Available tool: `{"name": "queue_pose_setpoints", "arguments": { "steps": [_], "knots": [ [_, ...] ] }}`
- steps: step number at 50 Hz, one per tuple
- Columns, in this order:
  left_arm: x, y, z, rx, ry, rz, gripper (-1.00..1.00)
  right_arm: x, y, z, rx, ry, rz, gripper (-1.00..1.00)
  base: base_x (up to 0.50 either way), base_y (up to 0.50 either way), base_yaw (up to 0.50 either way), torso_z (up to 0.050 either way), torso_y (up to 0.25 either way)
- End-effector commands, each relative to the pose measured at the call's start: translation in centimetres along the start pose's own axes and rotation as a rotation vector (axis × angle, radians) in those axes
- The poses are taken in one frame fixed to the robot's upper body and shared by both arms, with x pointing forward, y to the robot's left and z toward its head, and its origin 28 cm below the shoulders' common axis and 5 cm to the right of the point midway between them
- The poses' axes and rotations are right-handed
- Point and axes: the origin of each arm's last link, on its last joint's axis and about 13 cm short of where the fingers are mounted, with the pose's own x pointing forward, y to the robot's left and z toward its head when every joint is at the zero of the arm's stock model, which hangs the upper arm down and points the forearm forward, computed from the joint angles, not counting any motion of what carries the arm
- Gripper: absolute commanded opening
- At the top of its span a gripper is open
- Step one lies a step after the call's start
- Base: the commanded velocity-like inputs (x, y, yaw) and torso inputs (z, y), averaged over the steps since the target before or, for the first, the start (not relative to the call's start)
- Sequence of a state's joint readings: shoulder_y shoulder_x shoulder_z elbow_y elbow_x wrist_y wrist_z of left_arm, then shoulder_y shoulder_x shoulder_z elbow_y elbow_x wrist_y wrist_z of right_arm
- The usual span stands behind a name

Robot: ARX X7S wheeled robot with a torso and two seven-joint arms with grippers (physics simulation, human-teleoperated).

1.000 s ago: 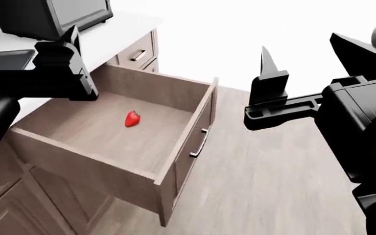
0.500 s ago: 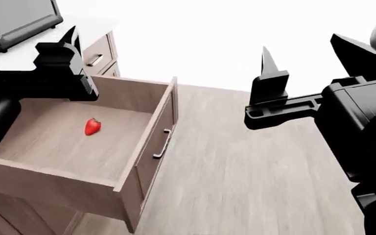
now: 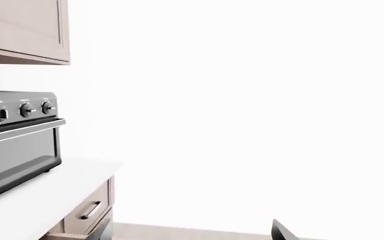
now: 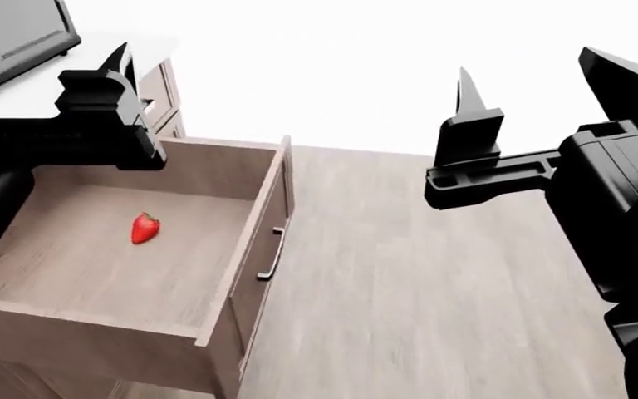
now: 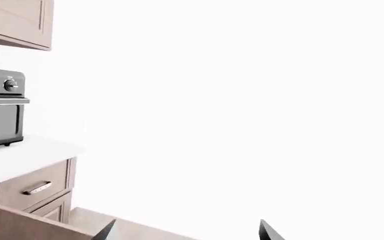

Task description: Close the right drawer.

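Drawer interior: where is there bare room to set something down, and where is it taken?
The drawer floor is bare right of the strawberry up to the front panel, and along the near wall. The left gripper hides the far-left corner.

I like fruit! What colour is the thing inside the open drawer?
Red: a strawberry, best seen in the head view.

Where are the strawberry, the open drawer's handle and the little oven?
strawberry (image 4: 144, 228), head view, middle of the fruit.
drawer handle (image 4: 269, 255), head view, middle of the bar.
oven (image 3: 18, 147), left wrist view, glass door.
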State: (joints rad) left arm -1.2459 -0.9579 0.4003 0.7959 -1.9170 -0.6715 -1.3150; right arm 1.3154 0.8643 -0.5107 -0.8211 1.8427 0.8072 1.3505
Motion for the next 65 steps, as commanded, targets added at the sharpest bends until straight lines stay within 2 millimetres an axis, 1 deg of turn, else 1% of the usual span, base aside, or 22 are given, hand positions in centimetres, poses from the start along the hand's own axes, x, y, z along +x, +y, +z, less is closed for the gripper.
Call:
{"name": "queue_pose_setpoints", "arguments": {
  "steps": [1,28,34,37,46,50,53,65],
  "knots": [
    [0.02,0.00,0.05,0.001,0.000,0.002,1.00,0.03,-0.01,0.05,-0.008,-0.003,-0.003,1.00,0.52,-0.11,0.00,0.000,0.000],
    [0.02,-0.10,-0.20,0.008,0.007,0.002,1.00,-0.08,-0.01,0.09,-0.010,-0.001,-0.011,1.00,0.52,-0.07,0.00,0.000,0.000],
    [0.09,-0.12,-0.26,0.008,0.008,0.001,1.00,-0.04,-0.02,0.14,-0.009,-0.016,-0.012,1.00,0.49,0.07,0.00,0.000,0.000],
    [0.03,-0.16,-0.23,0.009,0.006,-0.001,1.00,0.04,0.00,0.12,-0.051,-0.005,-0.032,1.00,0.49,0.08,0.00,0.000,0.000],
    [0.00,-0.16,-0.24,0.008,0.006,-0.002,1.00,0.06,-0.11,0.15,-0.009,-0.015,-0.041,1.00,0.01,0.00,0.00,0.000,0.000],
    [-0.01,-0.13,-0.22,0.008,0.008,0.002,1.00,-0.06,0.01,0.12,0.019,-0.010,-0.017,1.00,0.00,0.00,0.00,0.000,0.000],
    [-0.03,-0.16,-0.22,0.009,0.007,0.000,1.00,-0.16,0.03,0.26,0.035,-0.016,-0.002,1.00,0.00,0.00,-0.48,0.000,0.000],
    [0.10,-0.14,-0.23,0.009,0.008,0.001,1.00,0.05,0.03,0.11,0.006,-0.010,-0.015,1.00,-0.04,0.03,-0.46,0.000,0.000]
  ]
}}
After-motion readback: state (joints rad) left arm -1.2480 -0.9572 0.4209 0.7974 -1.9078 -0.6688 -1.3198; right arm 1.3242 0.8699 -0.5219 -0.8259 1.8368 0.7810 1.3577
